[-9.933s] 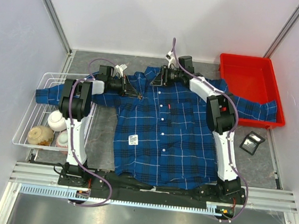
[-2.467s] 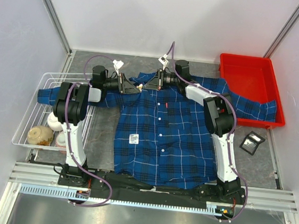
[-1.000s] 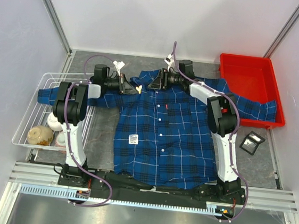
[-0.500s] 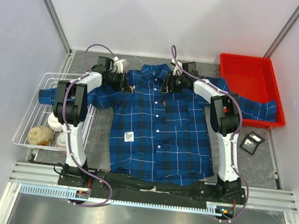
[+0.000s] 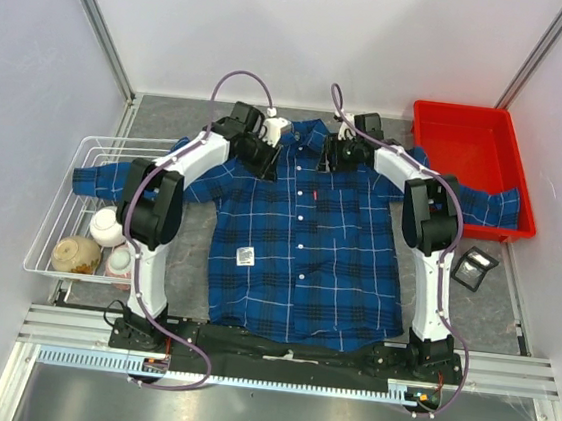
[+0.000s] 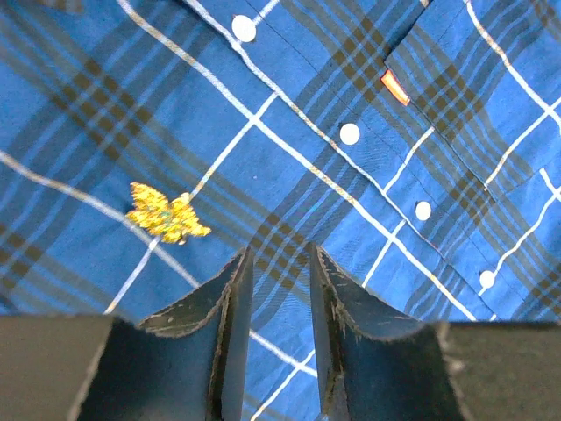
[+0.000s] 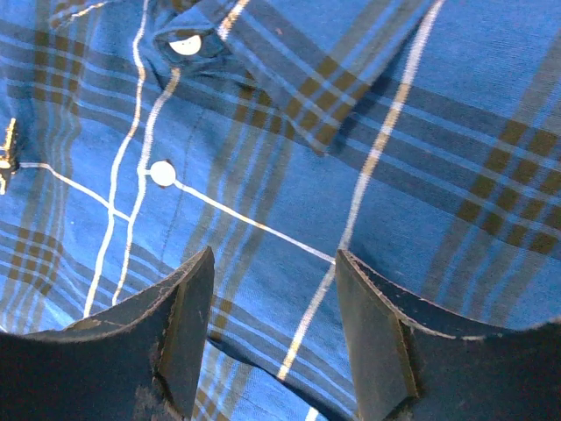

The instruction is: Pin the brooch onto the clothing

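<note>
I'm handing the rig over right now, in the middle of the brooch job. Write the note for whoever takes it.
Left hand: open, empty, over the shirt, beside the brooch.
Right hand: open, empty, over the shirt by the collar.
Done: brooch lies on the shirt's upper chest, free of both hands.
Left: check that it is fastened through the cloth, which can't be seen from here; then withdraw both hands.

Bright, even overhead light

Shadows are soft and short; both wrist views are sharp on the clothing point(image 6: 289, 175) weave (the fingers point(image 7: 188, 324) up close look dark, slightly soft).
</note>
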### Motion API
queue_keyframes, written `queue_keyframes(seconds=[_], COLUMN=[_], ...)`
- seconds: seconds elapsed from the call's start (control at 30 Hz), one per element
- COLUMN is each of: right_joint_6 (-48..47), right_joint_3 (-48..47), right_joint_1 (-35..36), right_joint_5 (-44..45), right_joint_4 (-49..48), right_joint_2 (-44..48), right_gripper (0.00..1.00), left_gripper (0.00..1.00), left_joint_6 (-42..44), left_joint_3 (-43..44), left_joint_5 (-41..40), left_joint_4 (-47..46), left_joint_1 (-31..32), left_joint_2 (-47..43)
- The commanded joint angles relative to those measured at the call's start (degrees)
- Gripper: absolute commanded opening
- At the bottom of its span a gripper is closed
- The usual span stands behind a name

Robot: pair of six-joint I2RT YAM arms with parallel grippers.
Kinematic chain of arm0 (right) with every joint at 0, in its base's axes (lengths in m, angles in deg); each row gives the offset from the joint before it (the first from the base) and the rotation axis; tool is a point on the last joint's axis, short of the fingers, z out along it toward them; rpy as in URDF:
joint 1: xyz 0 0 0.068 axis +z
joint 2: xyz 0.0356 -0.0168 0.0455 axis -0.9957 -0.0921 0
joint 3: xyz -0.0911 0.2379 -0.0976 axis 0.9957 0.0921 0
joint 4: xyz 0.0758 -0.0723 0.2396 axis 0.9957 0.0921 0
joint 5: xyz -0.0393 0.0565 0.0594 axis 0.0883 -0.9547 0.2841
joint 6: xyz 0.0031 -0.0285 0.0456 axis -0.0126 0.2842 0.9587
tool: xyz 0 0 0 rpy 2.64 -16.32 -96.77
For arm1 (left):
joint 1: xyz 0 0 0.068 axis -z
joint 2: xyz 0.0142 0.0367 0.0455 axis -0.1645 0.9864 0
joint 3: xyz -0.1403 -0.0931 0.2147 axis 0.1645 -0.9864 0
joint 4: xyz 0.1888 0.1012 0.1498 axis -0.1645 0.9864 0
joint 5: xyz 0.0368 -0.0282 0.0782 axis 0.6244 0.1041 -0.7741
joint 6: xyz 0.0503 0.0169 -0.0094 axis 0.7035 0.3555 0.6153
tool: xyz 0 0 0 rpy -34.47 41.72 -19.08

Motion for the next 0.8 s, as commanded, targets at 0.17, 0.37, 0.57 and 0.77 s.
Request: queue_keyframes(seconds=[0.17, 0.37, 0.57, 0.77], right_joint_6=[-5.4, -8.1, -9.8, -11.3], right_joint_3=[-3.7, -2.6, 0.2, 0.7], right_joint_1=[-0.3, -0.3, -0.3, -0.6], right_joint_5=[0.6, 2.6, 4.3, 6.1], right_joint_4=[0.9, 3.1, 3.8, 4.9], right_joint_2=[2.9, 3.0, 3.7, 3.0], right_gripper=[0.64, 0.63, 0.63, 0.63], left_gripper=[0.39, 0.34, 0.27, 0.23], left_joint_6=[1.1, 0.7, -1.3, -2.4], left_joint_3=[1.2, 1.6, 0.7, 3.7], left_joint_5=[1.5, 3.8, 4.5, 4.1], left_joint_4=[-0.9, 0.0, -3.8, -5.2], left_joint_1=[-8.7, -8.7, -7.5, -5.6], left_joint_2=[-5.5, -3.3, -0.3, 5.5])
